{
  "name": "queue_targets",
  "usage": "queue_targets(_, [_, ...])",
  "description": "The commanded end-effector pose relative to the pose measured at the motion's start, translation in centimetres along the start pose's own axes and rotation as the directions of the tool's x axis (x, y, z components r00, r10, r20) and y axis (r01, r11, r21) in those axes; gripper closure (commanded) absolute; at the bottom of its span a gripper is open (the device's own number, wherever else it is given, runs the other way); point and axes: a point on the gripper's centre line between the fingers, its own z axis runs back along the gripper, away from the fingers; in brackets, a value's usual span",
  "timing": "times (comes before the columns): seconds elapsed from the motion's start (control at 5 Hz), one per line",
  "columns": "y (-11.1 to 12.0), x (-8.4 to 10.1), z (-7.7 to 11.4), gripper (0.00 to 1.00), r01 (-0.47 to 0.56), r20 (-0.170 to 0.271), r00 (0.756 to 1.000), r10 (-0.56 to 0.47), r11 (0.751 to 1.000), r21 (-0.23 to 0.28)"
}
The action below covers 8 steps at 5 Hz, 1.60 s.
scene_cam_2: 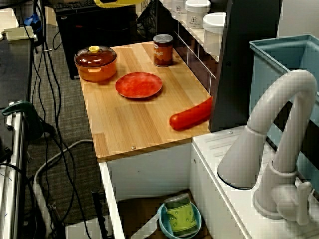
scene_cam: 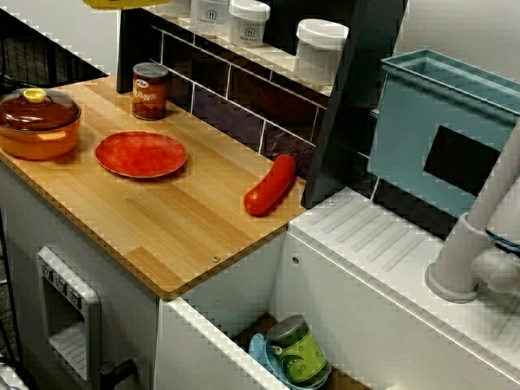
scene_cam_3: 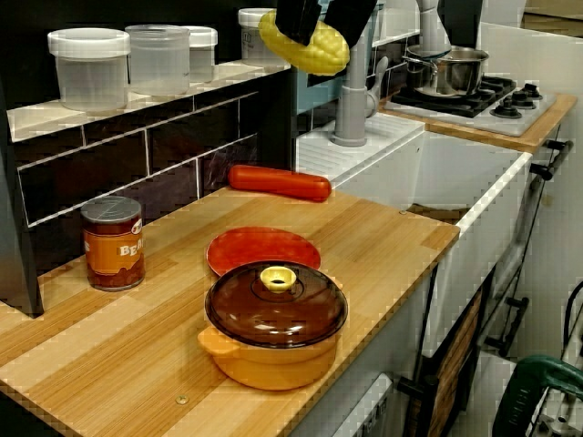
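In the low view from the counter's end, my gripper (scene_cam_3: 318, 34) hangs at the top edge, its black fingers shut on a yellow corn cob (scene_cam_3: 305, 45). The cob is held high over the wooden counter (scene_cam_3: 383, 246), above the back shelf's end. Only a sliver of the corn cob (scene_cam: 122, 2) shows in the view from above, and another sliver of it (scene_cam_2: 119, 2) in the view over the faucet. Below on the counter lie a red sausage (scene_cam_3: 279, 182), a red plate (scene_cam_3: 263, 249), an orange pot with a brown lid (scene_cam_3: 273, 323) and a can (scene_cam_3: 113, 242).
White jars (scene_cam_3: 89, 66) stand on the tiled back shelf. Right of the counter are a sink holding a green cup (scene_cam: 299, 351) in a blue bowl, a grey faucet (scene_cam_2: 279, 129), a blue dish rack (scene_cam: 443, 130) and a stove with a steel pot (scene_cam_3: 451, 68).
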Motion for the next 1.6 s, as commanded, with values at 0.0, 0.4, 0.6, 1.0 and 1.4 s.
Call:
queue_targets(0.0, [1.0, -0.5, -1.2, 1.0, -0.084, 0.009, 0.996, 0.084, 0.992, 0.091])
queue_targets(0.4, [0.1, -1.6, -3.6, 1.0, -0.095, 0.022, 0.995, 0.092, 0.974, 0.203])
queue_targets(0.6, [0.0, -1.8, -3.4, 1.0, -0.1, 0.019, 0.995, 0.099, 0.978, 0.183])
queue_targets(1.0, [-0.1, -2.1, -5.8, 1.0, -0.153, -0.004, 0.988, 0.157, 0.969, 0.193])
queue_targets(1.4, [-0.1, -1.9, -7.9, 1.0, -0.176, -0.019, 0.982, 0.186, 0.955, 0.239])
